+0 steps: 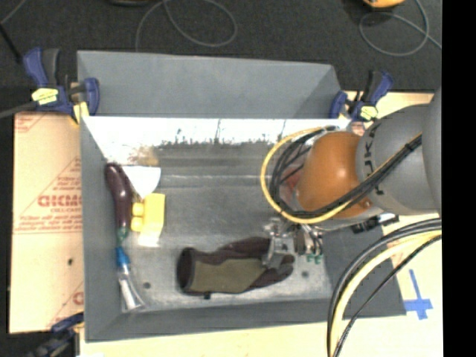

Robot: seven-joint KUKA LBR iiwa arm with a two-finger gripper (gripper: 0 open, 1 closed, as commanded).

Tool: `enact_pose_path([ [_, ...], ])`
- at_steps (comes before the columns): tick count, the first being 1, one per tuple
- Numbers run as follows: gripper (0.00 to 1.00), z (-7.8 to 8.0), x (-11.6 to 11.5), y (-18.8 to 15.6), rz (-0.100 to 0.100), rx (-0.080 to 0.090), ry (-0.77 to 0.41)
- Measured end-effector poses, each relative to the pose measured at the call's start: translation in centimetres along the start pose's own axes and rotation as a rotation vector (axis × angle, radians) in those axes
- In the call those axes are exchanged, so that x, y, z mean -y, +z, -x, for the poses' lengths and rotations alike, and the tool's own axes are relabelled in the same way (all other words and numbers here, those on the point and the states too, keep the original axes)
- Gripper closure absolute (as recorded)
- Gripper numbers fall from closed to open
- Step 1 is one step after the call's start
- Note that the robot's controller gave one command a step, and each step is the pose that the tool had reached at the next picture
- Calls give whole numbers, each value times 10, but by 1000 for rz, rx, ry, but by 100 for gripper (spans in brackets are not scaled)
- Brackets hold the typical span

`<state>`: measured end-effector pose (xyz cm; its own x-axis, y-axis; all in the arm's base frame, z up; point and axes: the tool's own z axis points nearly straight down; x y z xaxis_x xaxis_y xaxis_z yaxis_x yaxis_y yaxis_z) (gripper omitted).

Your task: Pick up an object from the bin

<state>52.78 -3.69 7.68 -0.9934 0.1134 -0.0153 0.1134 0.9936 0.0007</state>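
My gripper (281, 250) reaches down at the right end of a dark olive-and-maroon sock (227, 272) that lies along the bin's front floor. Its fingertips sit right at the sock's bunched right end, touching or pressing into the cloth. Whether cloth lies between the fingers is hidden from me.
Along the bin's left side lie a dark maroon toy eggplant (117, 188), a yellow block (149, 214), a white piece (145, 175) and a blue-and-clear pen-like thing (125, 277). The arm's orange cover and cables hang over the bin's right part.
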Motion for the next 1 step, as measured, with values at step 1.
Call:
enact_pose_path([
  [1, 100, 0, 0, 0, 0, 0, -1],
])
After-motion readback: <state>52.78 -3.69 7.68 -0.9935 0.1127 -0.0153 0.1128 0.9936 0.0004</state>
